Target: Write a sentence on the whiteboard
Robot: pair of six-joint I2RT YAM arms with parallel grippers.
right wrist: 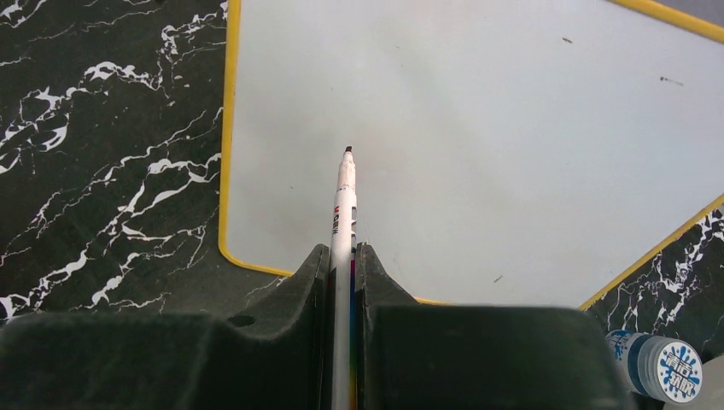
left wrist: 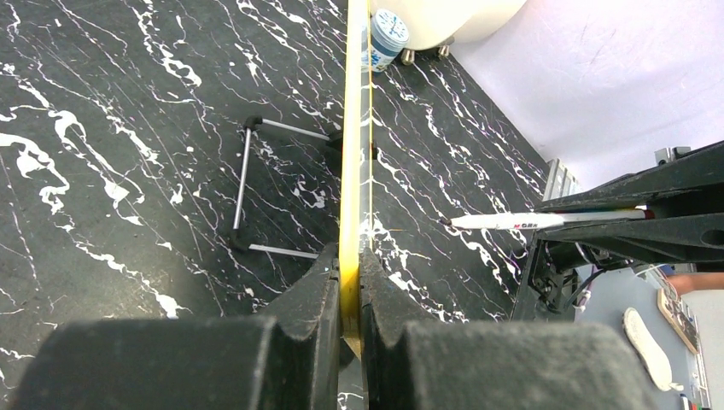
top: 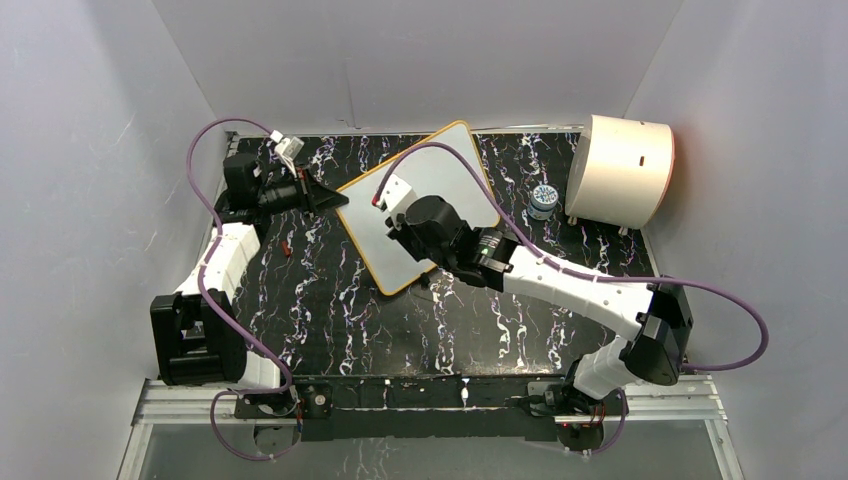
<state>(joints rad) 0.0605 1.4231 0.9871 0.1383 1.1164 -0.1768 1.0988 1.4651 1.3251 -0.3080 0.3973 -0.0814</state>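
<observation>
One capped jar [top: 543, 198] near whiteboard [top: 440, 175]

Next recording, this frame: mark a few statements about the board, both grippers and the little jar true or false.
1. The flat white whiteboard with a yellow rim bears no writing. True.
2. The left gripper hangs open beside the board. False: it is shut on the board's yellow rim.
3. The right gripper holds a slim white marker, tip over the board. True.
4. The small jar with a blue-and-white lid stands on the board. False: it stands on the black marbled mat, beside the cream drum.
</observation>
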